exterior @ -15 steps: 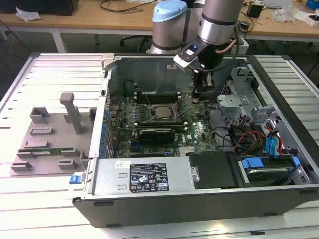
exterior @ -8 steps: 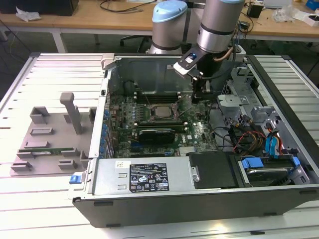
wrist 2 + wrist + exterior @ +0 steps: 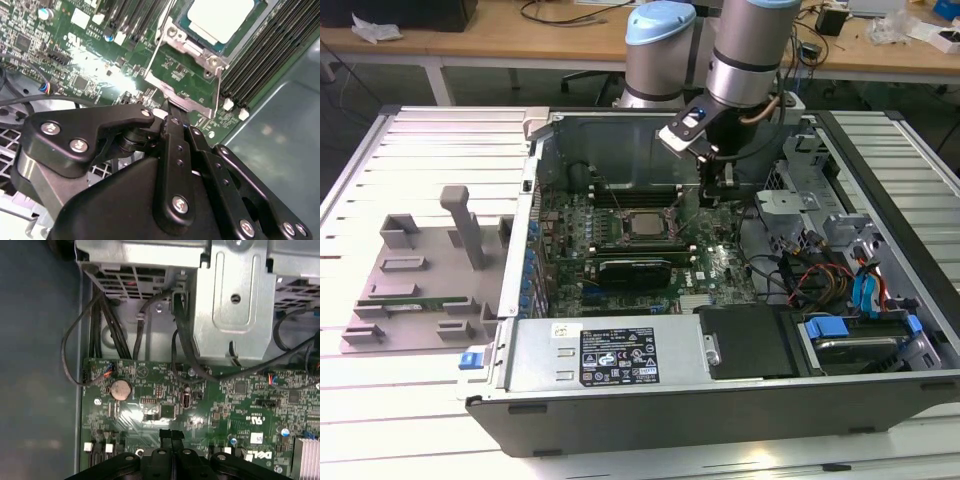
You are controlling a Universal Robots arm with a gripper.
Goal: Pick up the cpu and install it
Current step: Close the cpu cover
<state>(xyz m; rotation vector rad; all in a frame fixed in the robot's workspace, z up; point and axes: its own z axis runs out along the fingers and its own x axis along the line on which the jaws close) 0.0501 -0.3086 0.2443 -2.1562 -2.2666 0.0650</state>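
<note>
Inside the open computer case (image 3: 620, 130), your gripper (image 3: 171, 435) hangs over the motherboard (image 3: 220, 400), fingers (image 3: 166, 436) closed together, apparently gripping nothing. The cpu (image 3: 220, 17) lies in its socket (image 3: 192, 46).

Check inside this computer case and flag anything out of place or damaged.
Nothing stands out: the cpu lies flat on the motherboard, square to the memory slots beside it, and no loose or broken parts are visible.
</note>
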